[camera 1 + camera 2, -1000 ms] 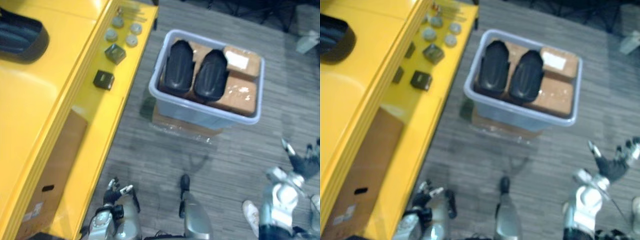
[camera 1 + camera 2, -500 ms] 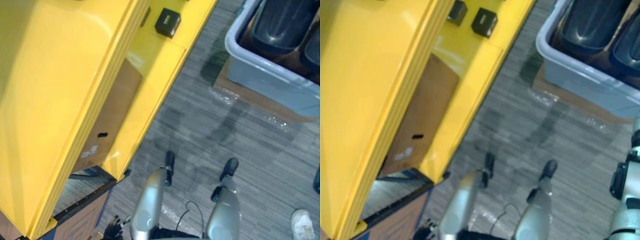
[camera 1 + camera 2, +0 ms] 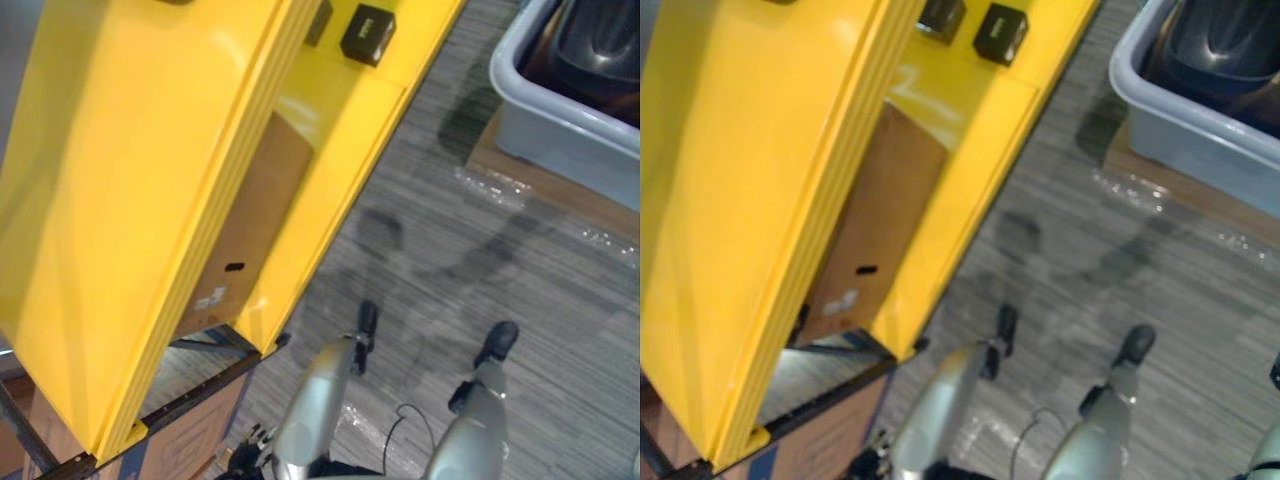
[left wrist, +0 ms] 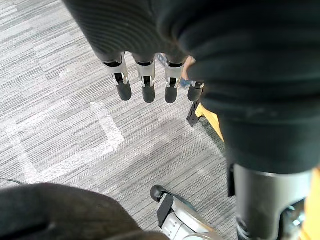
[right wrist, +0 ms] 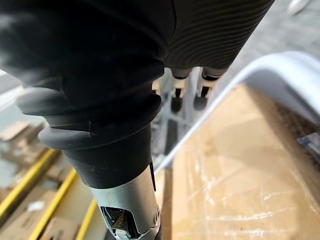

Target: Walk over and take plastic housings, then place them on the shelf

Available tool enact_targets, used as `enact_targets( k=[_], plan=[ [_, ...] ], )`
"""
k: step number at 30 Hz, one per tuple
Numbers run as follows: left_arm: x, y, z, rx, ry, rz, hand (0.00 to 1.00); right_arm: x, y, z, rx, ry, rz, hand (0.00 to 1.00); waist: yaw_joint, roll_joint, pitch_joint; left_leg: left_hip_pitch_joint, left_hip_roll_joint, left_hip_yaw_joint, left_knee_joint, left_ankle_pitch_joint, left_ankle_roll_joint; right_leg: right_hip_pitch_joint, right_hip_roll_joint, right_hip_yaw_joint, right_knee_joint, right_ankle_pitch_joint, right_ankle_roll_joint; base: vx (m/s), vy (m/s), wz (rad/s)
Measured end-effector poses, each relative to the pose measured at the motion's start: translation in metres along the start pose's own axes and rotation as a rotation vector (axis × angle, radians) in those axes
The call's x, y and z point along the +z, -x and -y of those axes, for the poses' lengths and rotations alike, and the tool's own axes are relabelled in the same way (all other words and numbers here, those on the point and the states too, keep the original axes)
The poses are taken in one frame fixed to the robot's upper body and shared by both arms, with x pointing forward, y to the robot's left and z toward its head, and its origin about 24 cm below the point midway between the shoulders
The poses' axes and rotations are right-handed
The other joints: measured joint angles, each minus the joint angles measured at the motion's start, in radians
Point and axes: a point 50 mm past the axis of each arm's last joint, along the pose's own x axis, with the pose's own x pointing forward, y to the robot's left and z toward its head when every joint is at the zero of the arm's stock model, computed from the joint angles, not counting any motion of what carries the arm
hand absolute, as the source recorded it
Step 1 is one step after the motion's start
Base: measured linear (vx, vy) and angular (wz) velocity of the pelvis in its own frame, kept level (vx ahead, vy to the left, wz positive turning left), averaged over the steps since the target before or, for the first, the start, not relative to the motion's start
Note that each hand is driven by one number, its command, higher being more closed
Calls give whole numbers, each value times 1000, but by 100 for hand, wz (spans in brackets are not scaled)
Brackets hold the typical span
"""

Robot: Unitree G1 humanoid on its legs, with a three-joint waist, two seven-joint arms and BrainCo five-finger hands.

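The plastic housings [image 3: 600,40], black and glossy, lay in the grey bin [image 3: 556,128] on the floor [image 3: 480,260] ahead and to my right. The frame edge cropped them, so their long axis could not be read, and the yellow shelf [image 3: 150,200] stood along my left. My right hand [image 5: 176,95], fingers straight and holding nothing, hung just beside the bin's pale rim and was judged the nearer for a first reach. My left hand [image 4: 145,85], likewise slack and empty, hung over the floor on the shelf side, well apart from the bin.
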Motion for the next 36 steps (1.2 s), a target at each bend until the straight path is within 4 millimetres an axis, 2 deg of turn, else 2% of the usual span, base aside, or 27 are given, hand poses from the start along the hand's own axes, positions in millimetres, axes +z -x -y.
enact_targets(
  k=[7,12,15,18,23,26,31,36],
  plan=[
    [-1,-1,6,-46,-2,-3,0,5,-2,2,-8,-4,33,0,26,15,-11,-3,-8,-2,-25,11,1,-19,-8,0,7,-4,-3,-14,-12,1],
    [3,-3,9,-59,-6,5,0,38,5,-2,-63,-75,236,0,34,16,-12,-18,-12,-6,-22,11,1,-35,-12,-2,14,-7,-1,-32,-22,3],
    [5,-4,10,-63,-7,10,0,59,13,-6,-38,-109,385,0,33,16,-12,-17,-28,-50,-21,11,1,-35,-17,-3,17,-7,-1,-10,-8,1],
    [5,-4,11,-67,-7,10,0,66,17,-9,-25,-102,442,0,34,16,-12,-17,-29,-51,-21,11,1,-34,-18,-4,20,-8,-2,-38,-14,1],
    [4,-4,11,-79,-5,8,0,63,19,-13,3,-68,436,0,34,16,-12,-16,-30,-51,-21,11,1,-34,-19,-4,21,-8,-2,-45,-17,0],
    [4,-4,11,-82,-5,4,0,53,14,-14,23,-33,342,0,39,19,-14,-16,-30,-51,-22,11,0,-34,-19,-4,21,-8,-2,-39,-22,0],
    [-4,-3,13,-98,-1,-28,0,32,6,-9,-3,33,207,0,68,52,-39,-15,-33,-57,-39,21,-2,-35,-22,-12,21,-11,-6,-32,-23,5],
    [-5,-3,15,-111,-10,-34,0,23,4,-8,-11,84,162,0,85,60,-46,-15,-31,-78,-59,33,-9,-36,-18,-32,24,-15,-14,-29,-33,8]
  ],
)
